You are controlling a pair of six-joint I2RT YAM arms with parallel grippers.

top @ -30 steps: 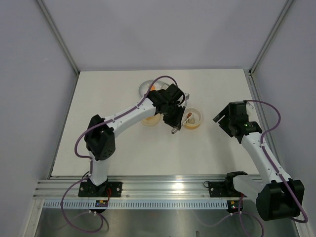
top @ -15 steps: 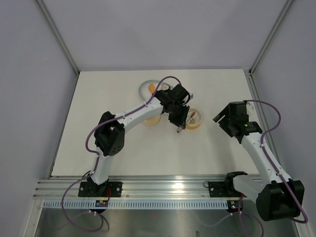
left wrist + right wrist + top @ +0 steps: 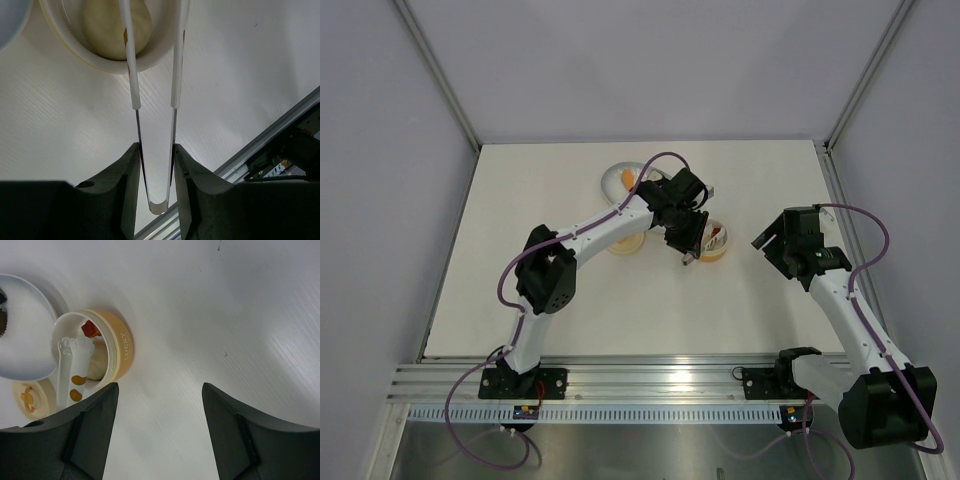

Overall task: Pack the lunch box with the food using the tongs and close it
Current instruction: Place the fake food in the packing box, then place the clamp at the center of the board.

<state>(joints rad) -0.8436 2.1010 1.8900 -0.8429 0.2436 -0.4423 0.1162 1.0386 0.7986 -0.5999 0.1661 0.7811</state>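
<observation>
Bright, even light; soft shadows

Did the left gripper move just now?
Yes. The left gripper, holding the tongs, shifted slightly right, closer over the lunch box.

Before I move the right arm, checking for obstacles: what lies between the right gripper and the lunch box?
Only bare table separates right gripper and lunch box; the right wrist view shows it.

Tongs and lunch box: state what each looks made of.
The tongs look like thin shiny metal, reflective near the bend, with matte white sleeves, probably plastic, toward the tips. The lunch box seems smooth pale-yellow plastic, slightly translucent, with lettering on its wall.
</observation>
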